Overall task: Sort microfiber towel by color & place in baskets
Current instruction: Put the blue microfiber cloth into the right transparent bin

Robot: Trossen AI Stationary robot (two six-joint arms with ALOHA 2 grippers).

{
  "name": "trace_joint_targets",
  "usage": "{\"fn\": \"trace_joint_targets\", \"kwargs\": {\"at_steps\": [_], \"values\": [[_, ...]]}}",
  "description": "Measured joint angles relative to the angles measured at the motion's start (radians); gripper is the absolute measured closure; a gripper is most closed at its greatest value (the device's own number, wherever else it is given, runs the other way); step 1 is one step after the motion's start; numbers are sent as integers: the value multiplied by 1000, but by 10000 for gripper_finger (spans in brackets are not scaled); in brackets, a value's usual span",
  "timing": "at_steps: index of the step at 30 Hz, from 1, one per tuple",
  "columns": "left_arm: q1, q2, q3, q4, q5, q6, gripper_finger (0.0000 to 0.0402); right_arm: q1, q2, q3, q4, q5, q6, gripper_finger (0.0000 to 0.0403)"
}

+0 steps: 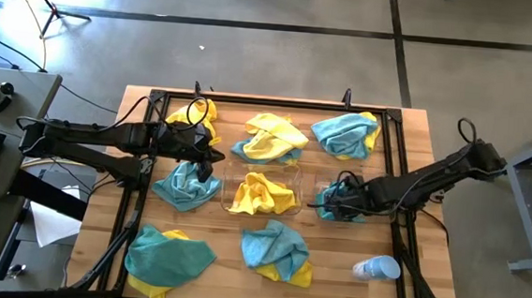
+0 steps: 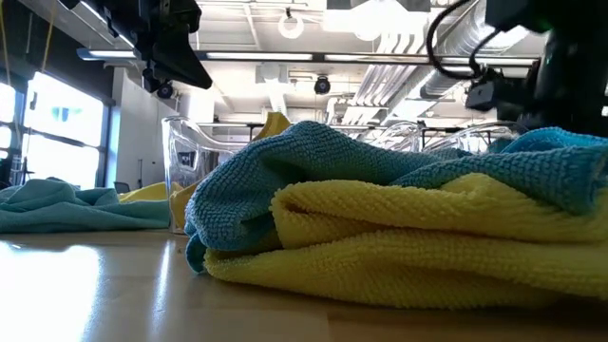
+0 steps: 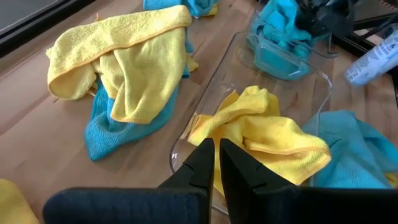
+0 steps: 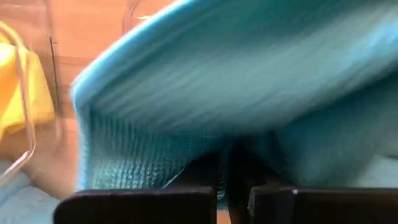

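Right gripper [image 1: 330, 202] half buried in a teal towel [image 4: 249, 93] it clenches inside the right bin [image 1: 324, 186], left gripper [image 3: 216, 163] closed and empty above the yellow towel [image 1: 261, 194] in the middle bin [image 1: 230, 170], other towels loose across the table [image 1: 414, 178].

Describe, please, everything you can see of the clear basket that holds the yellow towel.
The clear basket is a see-through plastic rectangular bin with low walls and rounded corners, standing upright near the middle of the wooden table. A crumpled yellow towel fills it, one fold rising above the rim. A second clear basket with a teal towel stands beside it. The left gripper, shut, hovers at its edge.
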Motion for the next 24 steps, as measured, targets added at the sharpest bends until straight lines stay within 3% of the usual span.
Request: {"fn": "trace_joint_targets", "kwargs": {"at_steps": [5,11,18,24], "values": [[0,0,0,0,0,0,387,-7,-1,-80,158,4,33,398],[0,0,0,1,-34,28,387,-7,-1,-53,122,4,50,347],[0,0,0,3,-47,78,387,-7,-1,66,-21,3,51,273],[0,0,0,3,-47,106,387,-7,-1,250,-253,4,43,249]]}}
